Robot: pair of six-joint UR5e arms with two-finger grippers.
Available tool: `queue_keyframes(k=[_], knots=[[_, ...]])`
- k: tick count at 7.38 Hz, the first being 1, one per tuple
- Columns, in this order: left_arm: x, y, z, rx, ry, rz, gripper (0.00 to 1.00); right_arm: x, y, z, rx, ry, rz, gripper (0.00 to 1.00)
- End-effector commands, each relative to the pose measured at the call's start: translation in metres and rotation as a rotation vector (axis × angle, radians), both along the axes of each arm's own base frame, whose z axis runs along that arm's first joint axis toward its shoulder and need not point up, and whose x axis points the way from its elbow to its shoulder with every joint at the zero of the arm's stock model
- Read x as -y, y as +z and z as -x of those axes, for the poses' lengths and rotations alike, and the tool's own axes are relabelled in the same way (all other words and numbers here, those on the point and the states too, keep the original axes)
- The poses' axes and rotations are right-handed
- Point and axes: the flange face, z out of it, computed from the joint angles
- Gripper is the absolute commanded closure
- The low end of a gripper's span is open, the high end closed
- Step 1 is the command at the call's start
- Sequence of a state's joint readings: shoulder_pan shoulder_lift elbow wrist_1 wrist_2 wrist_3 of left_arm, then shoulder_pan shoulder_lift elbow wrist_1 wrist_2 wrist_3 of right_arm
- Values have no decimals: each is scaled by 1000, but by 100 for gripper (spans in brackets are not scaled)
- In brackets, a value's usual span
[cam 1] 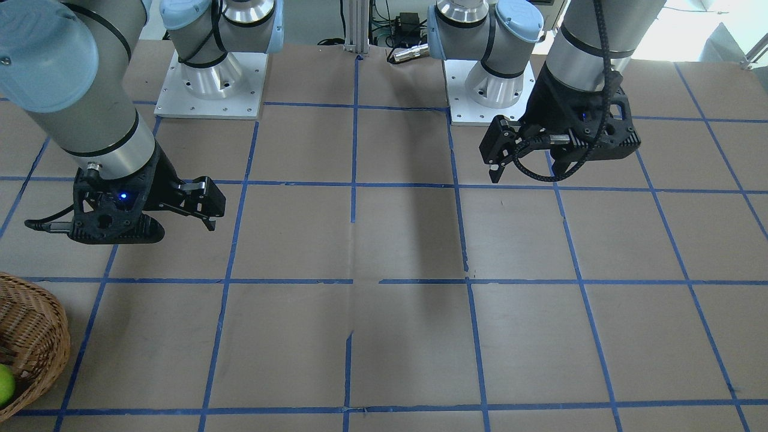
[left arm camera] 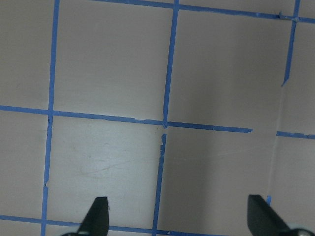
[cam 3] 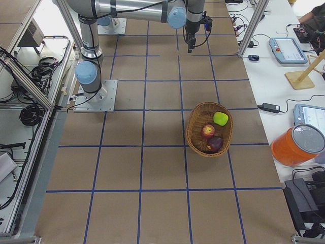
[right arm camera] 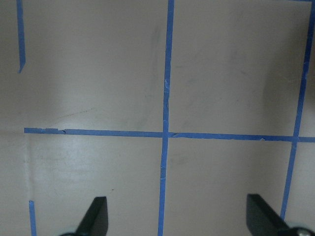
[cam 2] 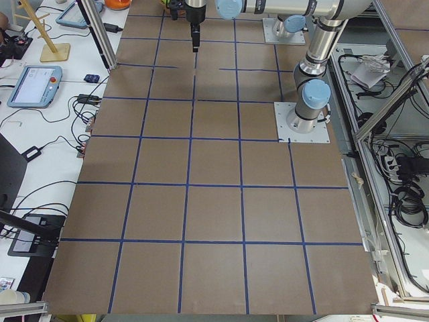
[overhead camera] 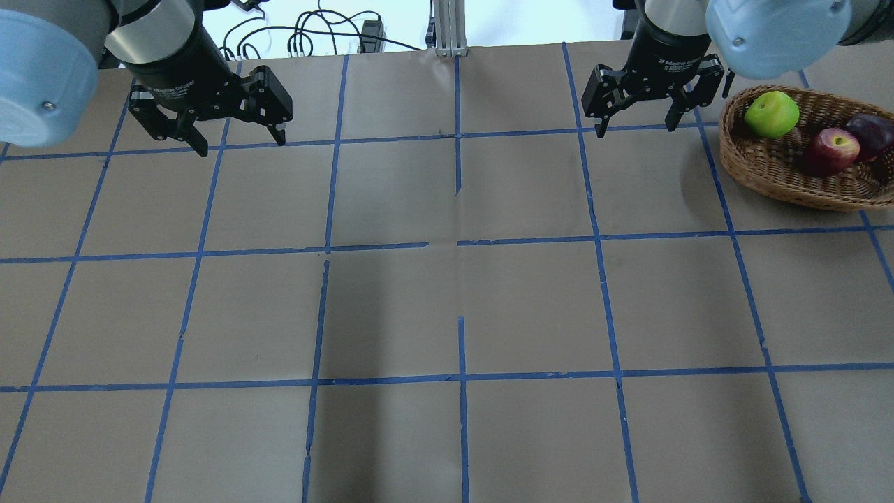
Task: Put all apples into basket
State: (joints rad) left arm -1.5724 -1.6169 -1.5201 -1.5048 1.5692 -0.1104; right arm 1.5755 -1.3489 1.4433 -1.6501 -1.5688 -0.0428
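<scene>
The wicker basket (overhead camera: 768, 168) stands at the far right of the table. In it lie the green apple (overhead camera: 772, 114), the red apple (overhead camera: 830, 151) with its yellow stem patch, and the dark maroon apple (overhead camera: 869, 133). The exterior right view shows the basket (cam 3: 193, 133) with all three apples inside. My right gripper (overhead camera: 637, 129) hangs open and empty just left of the basket. My left gripper (overhead camera: 241, 143) hangs open and empty at the far left. Both wrist views show spread fingertips (left arm camera: 98, 211) (right arm camera: 98, 211) over bare table.
The brown table surface (overhead camera: 461, 293) carries a grid of blue tape lines. The two arm bases (cam 1: 210, 84) (cam 1: 489, 90) stand at the robot's edge. Tablets, cables and an orange container (cam 3: 297, 145) lie off the table's side.
</scene>
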Motion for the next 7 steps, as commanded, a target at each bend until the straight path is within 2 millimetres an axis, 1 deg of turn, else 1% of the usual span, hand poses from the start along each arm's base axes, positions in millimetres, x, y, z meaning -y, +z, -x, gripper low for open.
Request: queue_keyframes(k=[1,6,7], knots=[[0,0,0,0,-1,0,0,4,15,-1,7,0,26,0],[3,-2,0,0,2,-3,0,5,11,1,4,-2,15,0],[1,-1,-1,0,0,0,0,5,6,1,3,0,4,0]])
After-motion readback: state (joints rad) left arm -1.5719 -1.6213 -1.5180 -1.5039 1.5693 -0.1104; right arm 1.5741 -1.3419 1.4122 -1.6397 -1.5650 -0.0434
